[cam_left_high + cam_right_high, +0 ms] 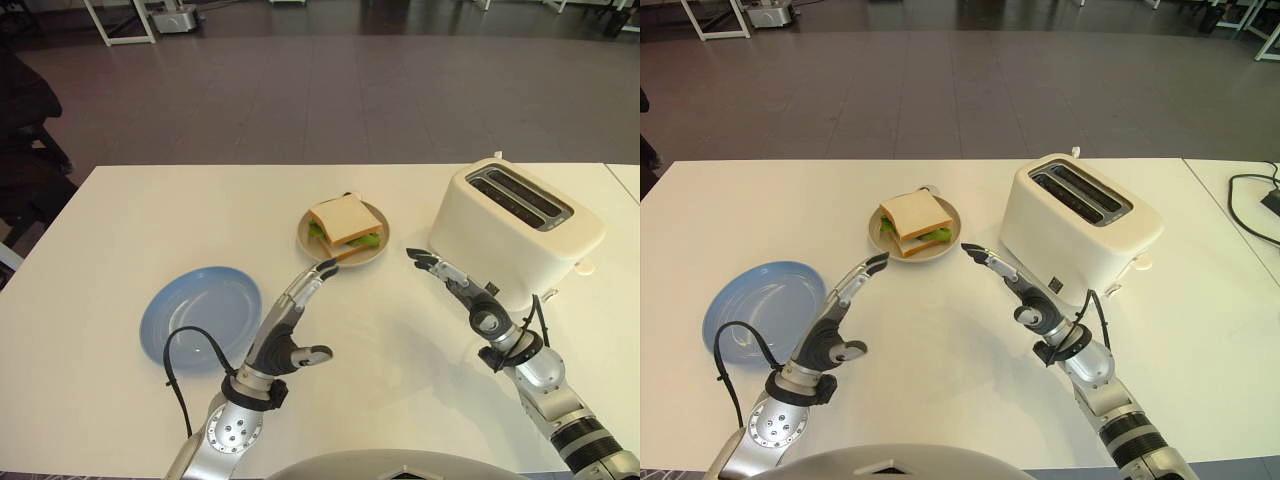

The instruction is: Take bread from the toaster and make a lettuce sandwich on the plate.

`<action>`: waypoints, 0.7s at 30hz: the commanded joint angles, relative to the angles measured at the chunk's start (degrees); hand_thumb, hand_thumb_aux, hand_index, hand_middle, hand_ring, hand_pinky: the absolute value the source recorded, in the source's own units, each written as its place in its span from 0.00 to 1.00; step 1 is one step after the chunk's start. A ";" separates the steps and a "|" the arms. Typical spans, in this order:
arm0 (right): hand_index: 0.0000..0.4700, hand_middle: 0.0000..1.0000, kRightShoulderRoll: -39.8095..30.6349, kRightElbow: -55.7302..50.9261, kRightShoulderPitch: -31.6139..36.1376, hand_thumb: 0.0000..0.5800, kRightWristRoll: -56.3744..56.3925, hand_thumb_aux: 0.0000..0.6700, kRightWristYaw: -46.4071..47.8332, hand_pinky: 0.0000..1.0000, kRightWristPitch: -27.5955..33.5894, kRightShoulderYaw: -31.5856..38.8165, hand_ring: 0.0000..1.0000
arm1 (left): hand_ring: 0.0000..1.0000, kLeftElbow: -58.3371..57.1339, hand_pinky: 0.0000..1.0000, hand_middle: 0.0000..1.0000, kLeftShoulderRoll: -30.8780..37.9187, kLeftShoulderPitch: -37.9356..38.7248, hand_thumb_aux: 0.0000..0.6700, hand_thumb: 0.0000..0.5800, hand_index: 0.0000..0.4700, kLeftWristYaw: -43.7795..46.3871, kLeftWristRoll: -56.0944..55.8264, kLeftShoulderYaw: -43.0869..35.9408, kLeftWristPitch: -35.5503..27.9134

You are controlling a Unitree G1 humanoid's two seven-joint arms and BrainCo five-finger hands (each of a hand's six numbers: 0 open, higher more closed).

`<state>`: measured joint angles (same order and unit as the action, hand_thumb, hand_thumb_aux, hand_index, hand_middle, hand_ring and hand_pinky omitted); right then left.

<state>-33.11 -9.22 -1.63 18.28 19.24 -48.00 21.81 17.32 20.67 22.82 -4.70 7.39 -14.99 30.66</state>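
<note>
Status: the assembly looks complete. The sandwich (345, 230) sits on the small beige plate (303, 240) near the middle of the table (130, 220), just left of the toaster (500, 240). It consists of a top slice of bread (345, 216), a layer of lettuce (368, 241) showing green at the edges, and a lower slice beneath. The toaster stands upright at the right of the table, and as far as I can see into its slots (520, 197), both are dark and hold no bread. My left hand (285, 330) is above the table between the blue plate (200, 305) and the sandwich plate, with its fingers extended, not curled, and holding nothing; the fingertips point toward the near rim of the beige plate and reach close to it. My right hand (460, 288) is in front of the toaster, fingers likewise extended and empty, pointing left toward the sandwich plate. Neither hand touches the bread, the lettuce or the toaster. The blue plate lies at the left of the table, well apart from the sandwich, and carries no food. Remaining work, in my judgement: none on the sandwich itself; at most, withdraw both hands to a rest position without disturbing the stack.
</note>
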 commanded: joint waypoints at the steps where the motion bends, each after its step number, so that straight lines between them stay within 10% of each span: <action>1: 0.00 0.00 2.38 0.20 -0.49 0.00 1.79 0.00 4.46 0.00 2.48 -2.03 0.00 | 0.00 -3.62 0.00 0.00 -1.52 0.06 0.00 0.00 0.00 4.98 -10.43 1.41 0.67; 21: 0.00 0.00 10.15 2.91 -3.16 0.00 1.77 0.00 14.61 0.00 9.02 -11.38 0.00 | 0.00 -6.73 0.00 0.00 -5.91 -0.63 0.00 0.00 0.00 12.10 -6.47 3.60 2.17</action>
<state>-23.39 -6.72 -4.47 20.25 33.16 -39.87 11.26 11.23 15.15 22.19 6.86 0.34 -11.76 32.99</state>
